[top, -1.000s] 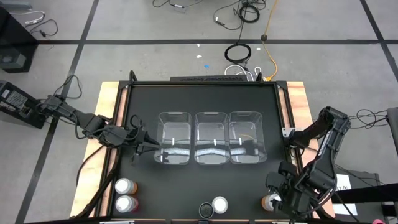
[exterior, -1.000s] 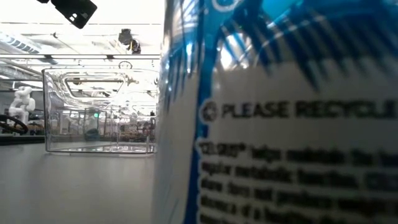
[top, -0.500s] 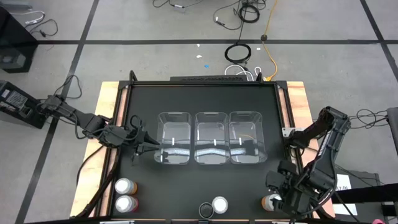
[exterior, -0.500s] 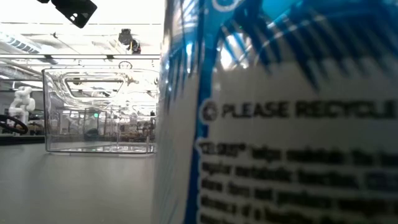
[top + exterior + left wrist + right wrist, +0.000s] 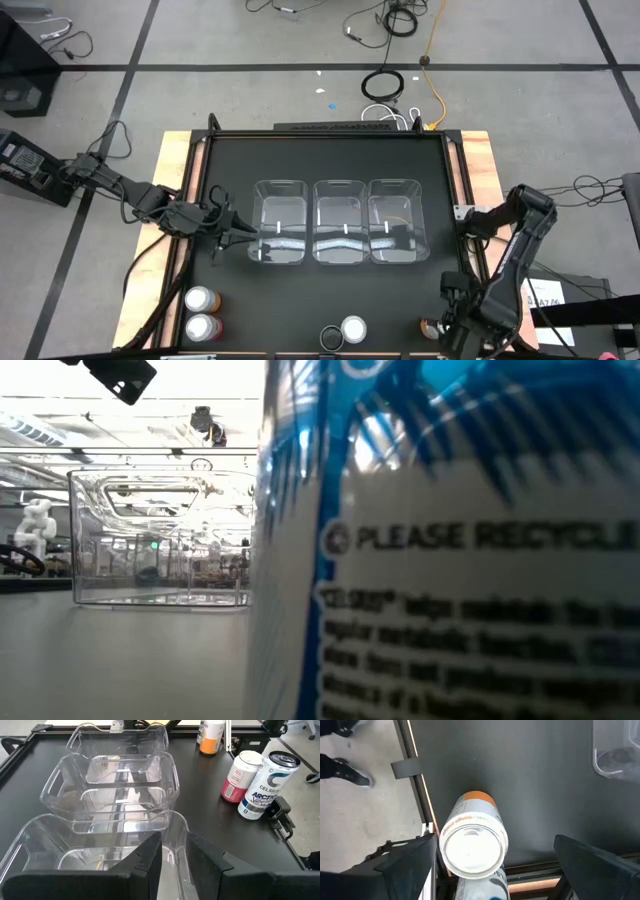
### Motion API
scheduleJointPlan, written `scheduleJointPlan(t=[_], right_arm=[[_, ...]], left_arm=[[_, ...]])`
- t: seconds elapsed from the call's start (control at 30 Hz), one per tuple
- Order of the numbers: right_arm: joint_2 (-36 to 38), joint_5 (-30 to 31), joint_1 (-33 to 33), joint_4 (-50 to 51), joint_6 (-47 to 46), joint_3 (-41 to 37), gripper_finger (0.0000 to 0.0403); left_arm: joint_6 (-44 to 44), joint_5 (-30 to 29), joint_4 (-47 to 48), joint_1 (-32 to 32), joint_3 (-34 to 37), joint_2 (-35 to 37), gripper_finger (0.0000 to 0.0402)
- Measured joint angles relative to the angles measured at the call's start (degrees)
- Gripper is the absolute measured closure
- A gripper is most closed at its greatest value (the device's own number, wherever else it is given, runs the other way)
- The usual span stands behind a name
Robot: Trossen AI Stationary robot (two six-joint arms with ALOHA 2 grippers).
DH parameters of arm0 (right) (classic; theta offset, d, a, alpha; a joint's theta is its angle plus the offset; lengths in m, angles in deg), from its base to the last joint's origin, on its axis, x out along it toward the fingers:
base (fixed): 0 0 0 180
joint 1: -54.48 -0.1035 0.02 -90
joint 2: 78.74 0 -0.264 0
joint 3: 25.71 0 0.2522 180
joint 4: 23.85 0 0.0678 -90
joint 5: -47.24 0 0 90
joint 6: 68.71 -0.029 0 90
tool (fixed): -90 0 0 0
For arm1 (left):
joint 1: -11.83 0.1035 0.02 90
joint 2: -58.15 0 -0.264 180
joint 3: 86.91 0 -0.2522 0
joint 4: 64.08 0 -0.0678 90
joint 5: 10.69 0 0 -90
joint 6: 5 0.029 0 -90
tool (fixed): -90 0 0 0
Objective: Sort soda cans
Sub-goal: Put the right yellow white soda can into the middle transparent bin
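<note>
One can matters right now: the orange can (image 5: 472, 841), standing upright at the near right corner of the table (image 5: 330, 160), well to the near-right of the three clear bins (image 5: 340, 222). Over the last second the right arm has swung down and toward that corner, so the right claw (image 5: 462, 325) now sits directly above the can; from overhead only a sliver of the can shows under the wrist, where a moment ago its top was plain to see. The right wrist view looks straight down on its silver lid, with the claw spread wide, one finger on either side and neither touching. It holds nothing yet. My reading is that this is the final line-up before a descent and a squeeze, the first pick of the sort.

Nearer the middle of the front edge, a white and blue can (image 5: 353, 327) stands in front of the bins, filling the low view. At the near left corner an orange can and a pink can (image 5: 201, 313) stand touching each other.

Farther back, the left claw (image 5: 232, 238) hangs just to the left of the bins, unmoved, its fingers slightly parted and empty. All three bins are empty, so nothing has been sorted so far.
</note>
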Motion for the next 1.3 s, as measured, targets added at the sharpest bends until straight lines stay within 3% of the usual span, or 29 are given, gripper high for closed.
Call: scheduleJointPlan(t=[0.23, 0.7, 1.3], right_arm=[[-1.53, 0.15, -1.53, -0.27, -3.02, 0.0, 0.0007], [-1.77, 6.2, -6.24, -1.46, -10.08, -0.06, 0.0007], [-1.82, 6.09, -8.24, -10.5, -12.81, -10.15, 0.0007]], left_arm=[[0.07, 0.01, 0.03, 0.01, 0.0, -0.01, 0.0303], [0.02, 0.01, 0.03, 0.01, 0.0, -0.01, 0.0303], [-0.39, 0.01, -0.1, 0.01, 0.0, -0.01, 0.0303]])
